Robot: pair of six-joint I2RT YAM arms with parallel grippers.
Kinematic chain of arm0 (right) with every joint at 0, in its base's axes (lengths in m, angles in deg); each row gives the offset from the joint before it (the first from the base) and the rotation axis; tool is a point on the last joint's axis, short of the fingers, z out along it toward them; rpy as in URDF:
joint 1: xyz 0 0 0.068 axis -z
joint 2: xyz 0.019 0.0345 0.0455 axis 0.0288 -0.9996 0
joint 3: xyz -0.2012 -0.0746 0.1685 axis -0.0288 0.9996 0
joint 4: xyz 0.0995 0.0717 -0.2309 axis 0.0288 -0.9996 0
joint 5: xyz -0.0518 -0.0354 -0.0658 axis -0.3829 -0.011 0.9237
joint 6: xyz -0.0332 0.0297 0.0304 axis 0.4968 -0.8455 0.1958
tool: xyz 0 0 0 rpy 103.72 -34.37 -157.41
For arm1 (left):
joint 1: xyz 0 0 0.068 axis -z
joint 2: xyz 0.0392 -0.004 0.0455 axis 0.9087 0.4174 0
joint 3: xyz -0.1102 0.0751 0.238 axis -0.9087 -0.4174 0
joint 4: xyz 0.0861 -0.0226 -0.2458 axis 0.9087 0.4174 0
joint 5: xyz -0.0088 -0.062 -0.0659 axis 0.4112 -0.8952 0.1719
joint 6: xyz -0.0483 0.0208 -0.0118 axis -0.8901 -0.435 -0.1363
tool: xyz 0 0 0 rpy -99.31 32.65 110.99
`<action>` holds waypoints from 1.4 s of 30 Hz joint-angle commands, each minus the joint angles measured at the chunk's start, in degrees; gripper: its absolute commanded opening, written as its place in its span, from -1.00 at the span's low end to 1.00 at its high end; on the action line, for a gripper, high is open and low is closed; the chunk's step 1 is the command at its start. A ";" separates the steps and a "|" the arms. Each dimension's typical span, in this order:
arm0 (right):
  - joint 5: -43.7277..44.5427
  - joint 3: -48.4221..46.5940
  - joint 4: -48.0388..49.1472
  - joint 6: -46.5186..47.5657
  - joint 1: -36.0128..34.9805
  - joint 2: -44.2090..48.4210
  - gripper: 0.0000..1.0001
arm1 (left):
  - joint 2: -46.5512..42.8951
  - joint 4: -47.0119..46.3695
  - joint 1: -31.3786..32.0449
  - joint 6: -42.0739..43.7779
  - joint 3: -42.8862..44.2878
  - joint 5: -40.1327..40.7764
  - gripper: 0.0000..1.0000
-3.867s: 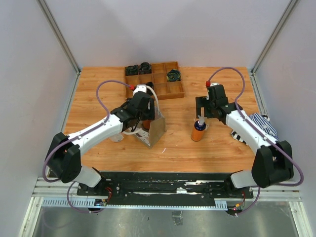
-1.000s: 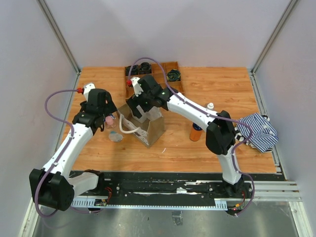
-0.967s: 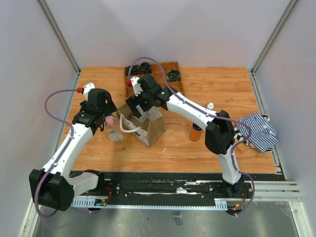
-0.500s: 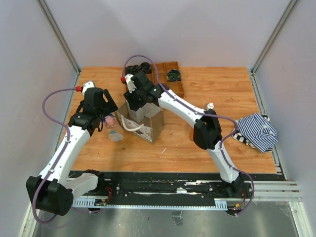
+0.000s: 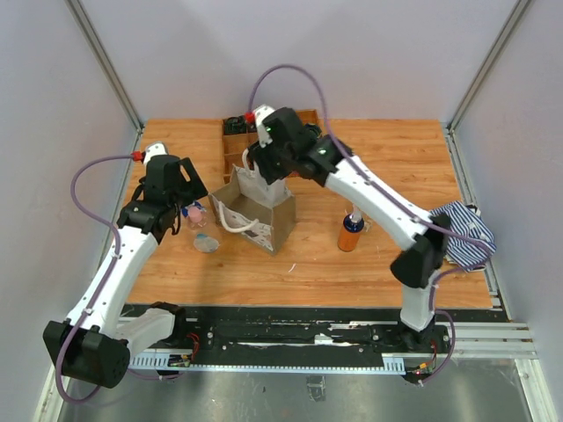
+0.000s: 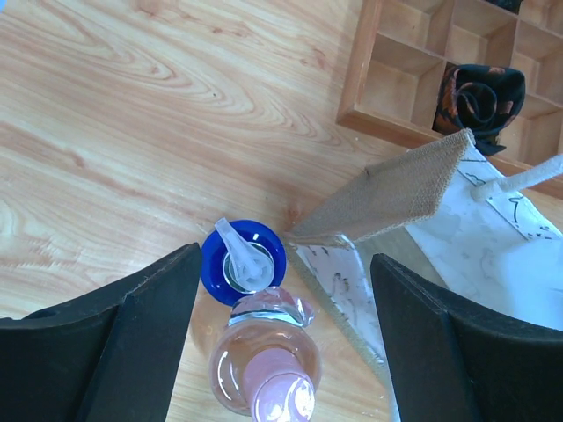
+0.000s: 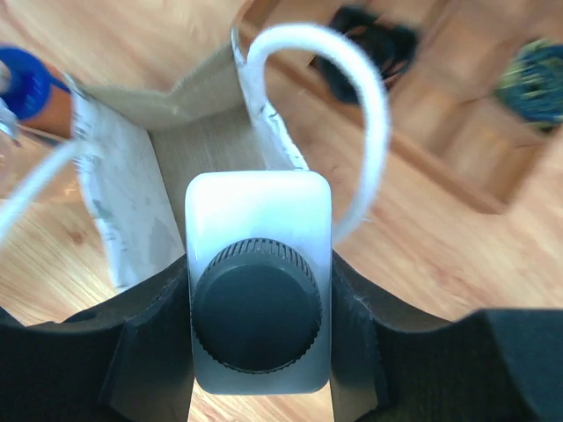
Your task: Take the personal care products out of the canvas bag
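Right claw (image 7: 258,303) clamps pale bottle (image 7: 258,207) above canvas bag (image 5: 266,225); left claw (image 6: 283,286) spread wide.

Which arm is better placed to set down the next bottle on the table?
Right. The right gripper is shut on the pale black-capped bottle above the canvas bag. The left gripper is open over the blue-capped bottle and pink bottle beside it.

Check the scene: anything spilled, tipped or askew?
Nothing spilled or tipped. The canvas bag sits askew on the table; blue-capped bottle, pink-capped bottle and amber bottle stand upright. The right jaws hold the pale bottle squarely.
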 commanded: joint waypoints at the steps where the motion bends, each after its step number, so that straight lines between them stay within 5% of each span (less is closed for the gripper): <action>1: 11.12 -2.55 1.16 -0.81 1.10 14.58 -0.49 | -0.21 0.54 -0.28 1.73 3.81 1.42 0.64; 13: 13.18 14.97 -0.16 -0.89 15.09 35.22 -0.48 | 1.10 1.16 -0.23 3.79 5.79 2.37 0.64; 24: 7.46 21.97 1.52 -6.22 19.40 39.04 -0.44 | 0.78 1.30 -0.25 2.97 5.41 1.67 0.63; 37: 12.53 17.25 1.09 -7.63 0.79 33.69 -0.44 | -0.79 2.55 -0.24 3.52 5.20 2.75 0.64; 42: 8.09 19.93 4.69 -3.48 -0.80 32.90 -0.43 | -0.80 2.72 -0.24 3.41 4.70 2.08 0.63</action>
